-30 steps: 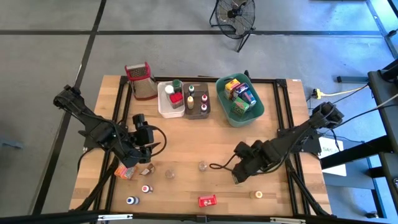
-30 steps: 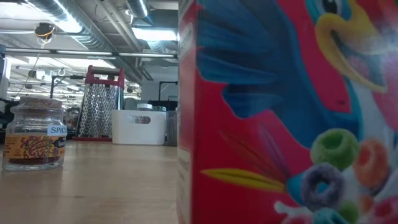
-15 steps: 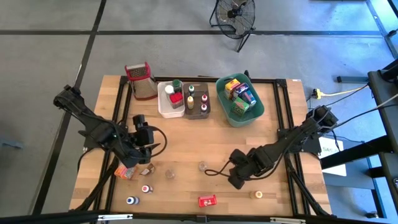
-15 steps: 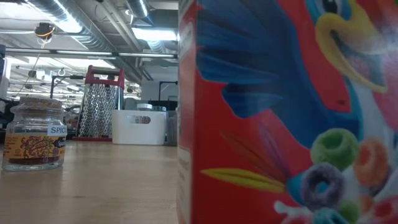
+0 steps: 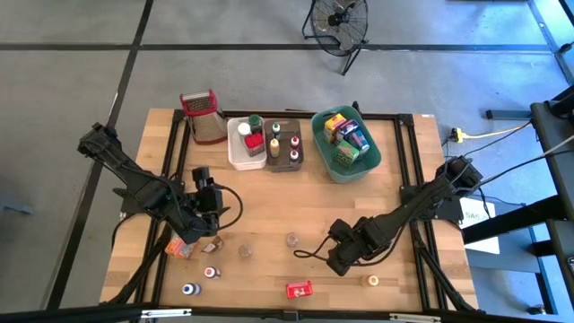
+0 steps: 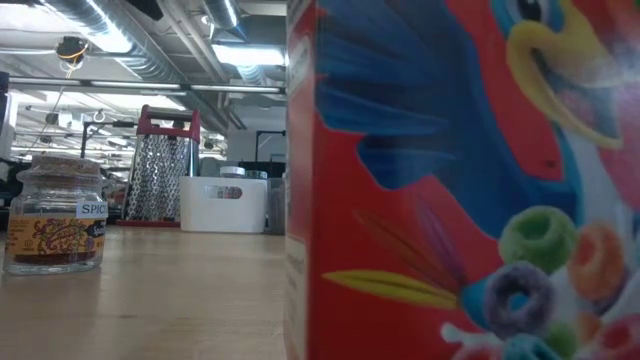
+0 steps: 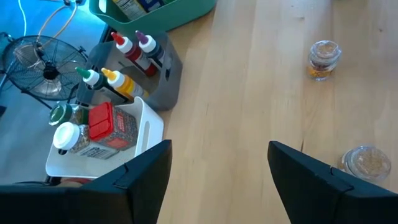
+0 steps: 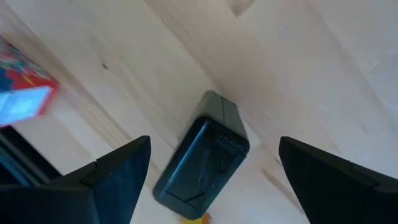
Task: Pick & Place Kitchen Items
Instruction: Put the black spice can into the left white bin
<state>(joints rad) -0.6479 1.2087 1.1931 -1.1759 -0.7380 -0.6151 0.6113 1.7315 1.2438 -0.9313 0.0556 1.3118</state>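
Two grippers stand with fingers apart, holding nothing. The right gripper hovers low, right of centre in the high view, up and to the right of the red cereal box at the bottom edge. The left gripper waits at lower left beside an orange packet. Two spice jars stand mid-table; more items fill the teal bin at top
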